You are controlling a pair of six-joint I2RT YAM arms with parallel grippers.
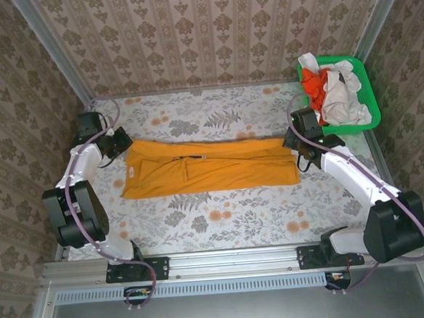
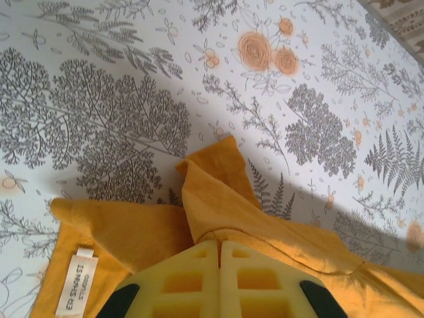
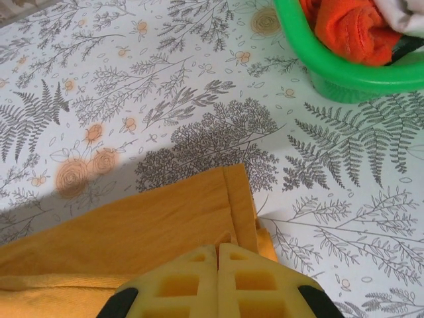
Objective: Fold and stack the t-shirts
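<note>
**Both jaws closed on the mustard shirt, one at each end**

- Mustard shirt (image 1: 212, 166): lies mid-table (image 1: 224, 224) as a long band running left to right, folded lengthwise.
- Left gripper (image 2: 218, 244): at the shirt's left end. The pads meet with no gap between them, and cloth is pinched at the tips. The fabric is bunched and lifted into a ridge right at the tips. A white neck label (image 2: 77, 281) lies flat just left of them.
- Right gripper (image 3: 217, 246): at the shirt's right end. The pads are pressed together and clamp the hemmed corner, and the hem edge runs up into the tips.
- Green basket (image 3: 344, 76): far right corner, just beyond the right gripper and apart from the mustard shirt. It holds a red-orange shirt (image 1: 312, 86) and white shirts (image 1: 336, 96), crumpled together.
</note>
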